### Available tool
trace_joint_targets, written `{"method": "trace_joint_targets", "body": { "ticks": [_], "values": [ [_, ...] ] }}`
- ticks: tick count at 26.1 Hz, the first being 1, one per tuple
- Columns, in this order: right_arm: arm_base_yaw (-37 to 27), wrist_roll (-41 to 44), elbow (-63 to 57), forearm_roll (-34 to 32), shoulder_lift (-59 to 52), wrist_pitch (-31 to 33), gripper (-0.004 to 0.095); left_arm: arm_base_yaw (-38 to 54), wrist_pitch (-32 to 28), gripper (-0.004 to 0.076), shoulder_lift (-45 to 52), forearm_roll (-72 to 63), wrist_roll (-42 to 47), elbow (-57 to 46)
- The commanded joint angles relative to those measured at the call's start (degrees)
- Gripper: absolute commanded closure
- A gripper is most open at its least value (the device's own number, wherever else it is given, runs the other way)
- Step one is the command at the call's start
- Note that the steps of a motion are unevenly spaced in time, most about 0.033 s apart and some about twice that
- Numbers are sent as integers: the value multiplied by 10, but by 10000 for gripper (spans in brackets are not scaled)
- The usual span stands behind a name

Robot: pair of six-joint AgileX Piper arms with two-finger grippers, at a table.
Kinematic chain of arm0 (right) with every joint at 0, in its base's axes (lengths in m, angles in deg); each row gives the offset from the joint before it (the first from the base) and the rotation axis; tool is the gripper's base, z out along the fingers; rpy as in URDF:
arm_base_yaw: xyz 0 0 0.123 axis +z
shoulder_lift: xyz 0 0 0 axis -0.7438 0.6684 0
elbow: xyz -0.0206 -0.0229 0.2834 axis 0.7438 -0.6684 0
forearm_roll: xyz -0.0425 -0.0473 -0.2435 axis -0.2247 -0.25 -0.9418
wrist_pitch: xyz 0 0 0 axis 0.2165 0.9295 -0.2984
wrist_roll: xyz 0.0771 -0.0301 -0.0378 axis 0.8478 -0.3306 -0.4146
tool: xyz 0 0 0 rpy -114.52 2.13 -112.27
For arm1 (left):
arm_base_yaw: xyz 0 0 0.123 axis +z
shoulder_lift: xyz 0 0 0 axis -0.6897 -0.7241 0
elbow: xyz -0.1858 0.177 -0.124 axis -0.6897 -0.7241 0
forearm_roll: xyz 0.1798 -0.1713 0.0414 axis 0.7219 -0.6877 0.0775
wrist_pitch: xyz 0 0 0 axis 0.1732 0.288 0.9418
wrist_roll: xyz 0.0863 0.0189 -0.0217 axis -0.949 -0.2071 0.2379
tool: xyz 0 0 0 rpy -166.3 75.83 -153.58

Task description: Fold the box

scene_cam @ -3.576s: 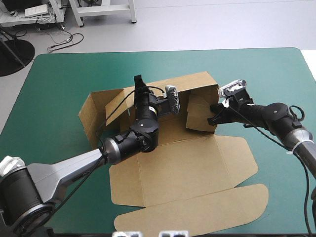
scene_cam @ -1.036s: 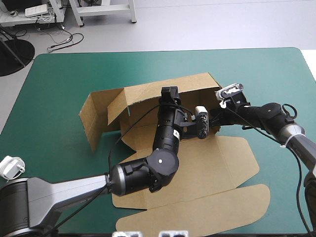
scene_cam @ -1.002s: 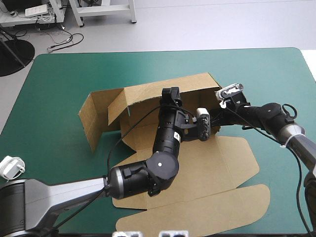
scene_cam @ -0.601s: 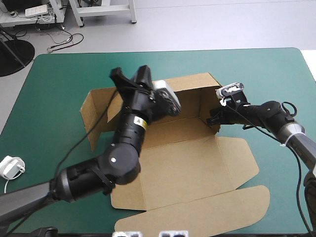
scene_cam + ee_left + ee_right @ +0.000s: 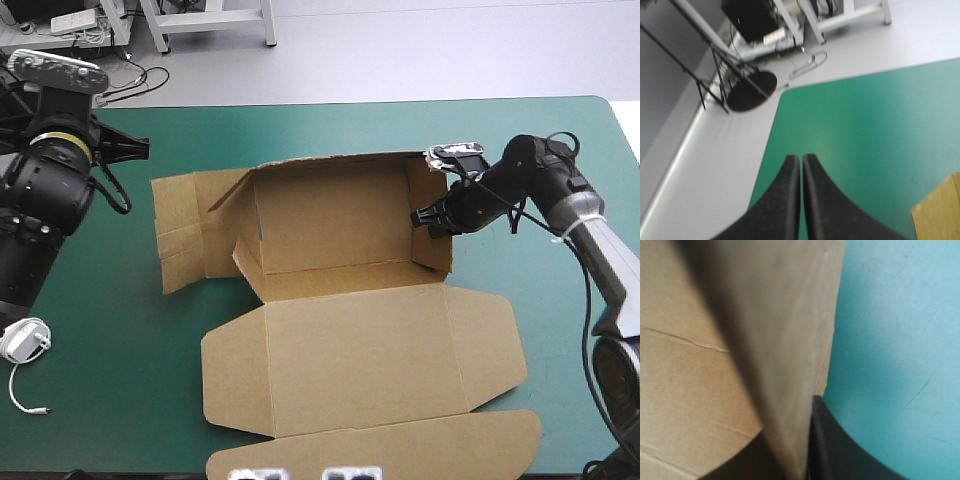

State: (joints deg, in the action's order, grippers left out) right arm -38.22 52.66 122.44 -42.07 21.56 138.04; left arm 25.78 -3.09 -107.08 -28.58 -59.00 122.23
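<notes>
Box of cut brown cardboard (image 5: 350,330) sits mid-table on the teal-green cover (image 5: 560,130), lid flat. Right gripper (image 5: 425,218) pinches its right wall (image 5: 420,185), probably to keep it upright. Left gripper (image 5: 801,165), fingers pressed together, hangs off the far-left corner, out of the way.

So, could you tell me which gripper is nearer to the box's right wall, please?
Right. The right gripper is shut on the box's right wall, fingers either side; the left gripper is shut, up near the table's far left corner.
</notes>
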Motion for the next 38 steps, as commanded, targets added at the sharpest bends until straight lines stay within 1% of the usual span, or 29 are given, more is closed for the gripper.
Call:
{"method": "trace_joint_targets", "body": {
  "ticks": [1,2,3,4,5,8,12,13,16,20,23,24,26,32,35,38],
  "values": [
    [6,58,72,0,31,57,908,101,16,724,15,-129,-53,18],
    [6,66,81,0,42,63,908,126,25,724,15,-164,-70,16],
    [6,72,99,-5,69,69,900,167,39,724,14,-239,-108,15],
    [6,72,112,-11,88,70,882,198,45,724,14,-299,-141,15],
    [6,72,119,-13,96,66,862,214,48,724,14,-331,-159,15],
    [6,100,131,-37,114,37,756,244,50,724,14,-388,-191,15],
    [6,95,148,-47,119,-3,562,248,52,724,12,-397,-196,15],
    [6,91,163,-47,119,-3,546,248,56,724,10,-397,-199,15],
    [6,66,220,-55,115,22,545,248,78,724,-9,-400,-214,15],
    [6,67,312,-80,105,73,545,248,86,724,-33,-405,-215,15],
    [6,71,363,-76,85,73,545,248,85,724,-49,-406,-215,15],
    [6,89,377,-76,74,73,545,248,85,724,-54,-406,-215,15],
    [6,113,377,-76,57,73,545,248,83,724,-59,-406,-215,15],
    [6,113,336,-86,33,73,545,248,82,724,-65,-406,-215,15],
    [6,113,311,-107,44,63,545,248,82,724,-65,-406,-215,15],
    [5,113,308,-102,74,58,545,248,82,724,-65,-406,-215,15]
  ]
}}
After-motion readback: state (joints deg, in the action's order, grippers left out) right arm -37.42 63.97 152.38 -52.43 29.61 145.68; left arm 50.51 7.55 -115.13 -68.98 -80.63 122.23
